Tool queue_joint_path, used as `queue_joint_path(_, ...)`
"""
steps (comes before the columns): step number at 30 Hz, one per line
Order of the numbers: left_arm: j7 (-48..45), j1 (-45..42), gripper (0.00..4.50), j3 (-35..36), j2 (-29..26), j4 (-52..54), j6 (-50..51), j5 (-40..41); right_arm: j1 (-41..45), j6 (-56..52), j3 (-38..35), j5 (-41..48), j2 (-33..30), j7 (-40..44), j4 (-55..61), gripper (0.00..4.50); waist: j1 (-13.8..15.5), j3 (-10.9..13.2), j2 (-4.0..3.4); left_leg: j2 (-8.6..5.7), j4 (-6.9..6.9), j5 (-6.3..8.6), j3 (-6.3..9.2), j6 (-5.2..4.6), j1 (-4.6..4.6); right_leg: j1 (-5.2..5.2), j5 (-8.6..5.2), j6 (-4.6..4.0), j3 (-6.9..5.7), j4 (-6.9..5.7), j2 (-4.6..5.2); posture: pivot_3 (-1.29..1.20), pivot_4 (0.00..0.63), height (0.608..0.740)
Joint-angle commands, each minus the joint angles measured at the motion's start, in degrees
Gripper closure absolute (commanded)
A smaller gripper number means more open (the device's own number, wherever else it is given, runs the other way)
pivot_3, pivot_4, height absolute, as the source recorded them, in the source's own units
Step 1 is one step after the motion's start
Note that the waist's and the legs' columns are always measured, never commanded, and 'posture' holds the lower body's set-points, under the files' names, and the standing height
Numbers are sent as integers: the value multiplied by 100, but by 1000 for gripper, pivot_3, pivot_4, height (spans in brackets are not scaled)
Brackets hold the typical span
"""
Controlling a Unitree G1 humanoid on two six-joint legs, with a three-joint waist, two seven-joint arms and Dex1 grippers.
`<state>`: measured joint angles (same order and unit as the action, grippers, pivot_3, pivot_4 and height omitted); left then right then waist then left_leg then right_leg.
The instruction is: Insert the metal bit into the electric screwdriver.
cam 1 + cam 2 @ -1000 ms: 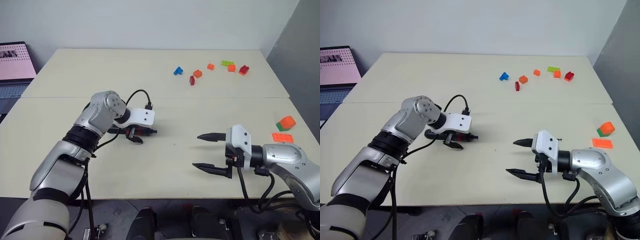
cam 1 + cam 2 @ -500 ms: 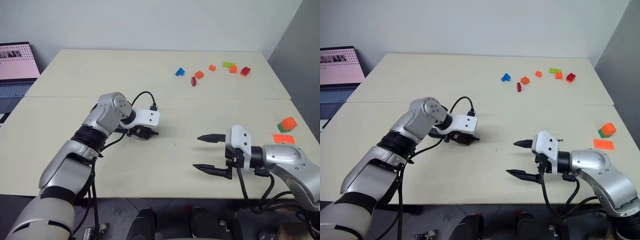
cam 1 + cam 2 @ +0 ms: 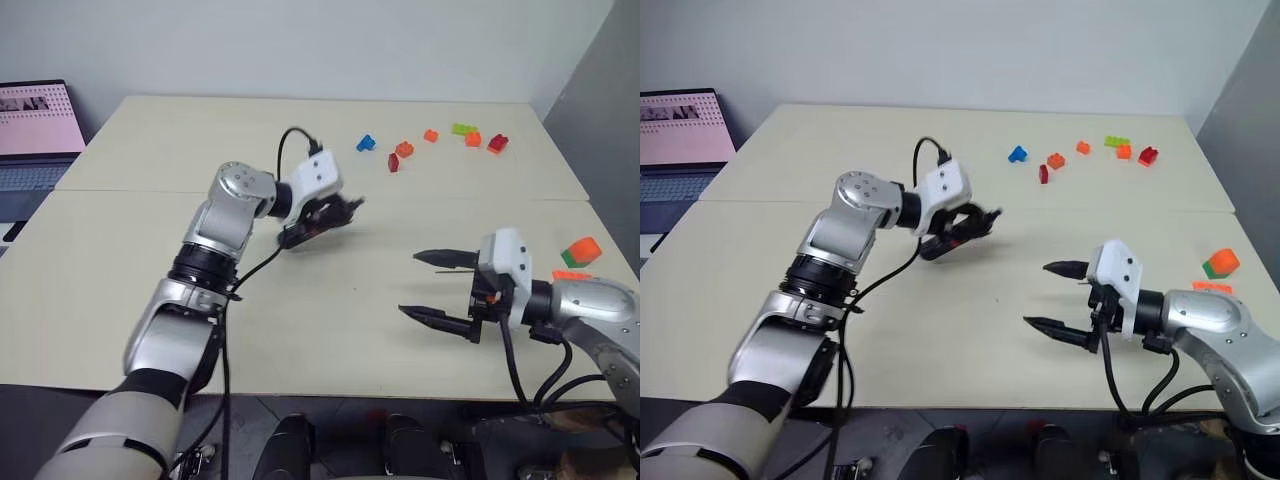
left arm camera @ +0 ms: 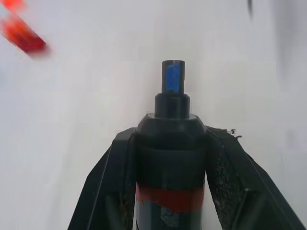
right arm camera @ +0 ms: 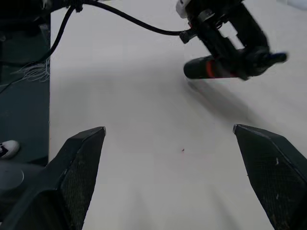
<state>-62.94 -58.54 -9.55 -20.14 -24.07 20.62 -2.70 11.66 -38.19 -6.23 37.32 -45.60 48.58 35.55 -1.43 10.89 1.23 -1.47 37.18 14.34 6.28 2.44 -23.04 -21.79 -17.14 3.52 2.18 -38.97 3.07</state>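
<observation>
Since the earlier frames, the left gripper [image 3: 335, 212] has lifted the electric screwdriver [image 3: 318, 220] off the table [image 3: 150, 250] and swung it up and toward the middle, while the right gripper [image 3: 432, 290] has barely shifted.

From the head views, the left gripper is closed around the screwdriver and holds it above the tabletop, narrow tip pointing toward the robot's right. The right gripper hovers near the table's front edge with its fingers spread wide and nothing between them. Coloured bricks [image 3: 430, 142] lie scattered at the far side, two more [image 3: 575, 255] sit by the right edge, and a laptop [image 3: 35, 125] stands off to the left.

Through the left wrist camera, the screwdriver's black body with its red band [image 4: 170, 197] sits clamped between the two fingers [image 4: 108, 187], its socket end pointing away from the camera.

Through the right wrist camera, the screwdriver [image 5: 216, 67] shows ahead in the other gripper, well apart from the right fingers [image 5: 79, 167].

The metal bit can be made out as a thin rod just below the right gripper's upper finger in the left head view. The step in hand looks like presenting the lifted tool; next the free right gripper would need to pick up the bit, then line it up with the tip.

No brand, label or readable writing is visible; the laptop screen is too small to read.
</observation>
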Motion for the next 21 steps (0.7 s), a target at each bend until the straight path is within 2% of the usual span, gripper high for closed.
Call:
queue_joint_path(1,945,238,2838,612,505,1000,759,599,244,-62,-347,225,-70,-105,32,0,-31,0,0,0,-1,0,0,0,1,0,0,0,1,1,0,0,150,740)
queue_joint_path(4,1678,948,2839,826,1026,1634,607,839,505,-42,-386,214,-12,-226,-115,0,-91,-6,-11,7,-14,0,-5,0,18,-2,0,0,15,-1,-3,0,150,740)
queue_joint_path(11,2668,2119,2840,844,1671,2471,267,1116,798,-126,-235,303,18,-282,-118,0,-42,-7,-13,13,-12,-2,-8,2,23,0,4,-3,11,-13,-13,0,150,740)
queue_joint_path(16,2955,2709,2840,666,1775,2685,-183,1069,906,-176,-135,318,-49,-185,-121,0,1,-8,-11,3,-7,-2,-9,2,20,6,8,3,17,-2,-1,0,150,740)
queue_joint_path(21,3079,3224,2840,551,1632,2922,-320,1057,952,-140,-68,233,-159,-52,-176,0,6,-9,-12,3,-8,-2,-13,1,22,7,9,5,17,0,-1,0,150,740)
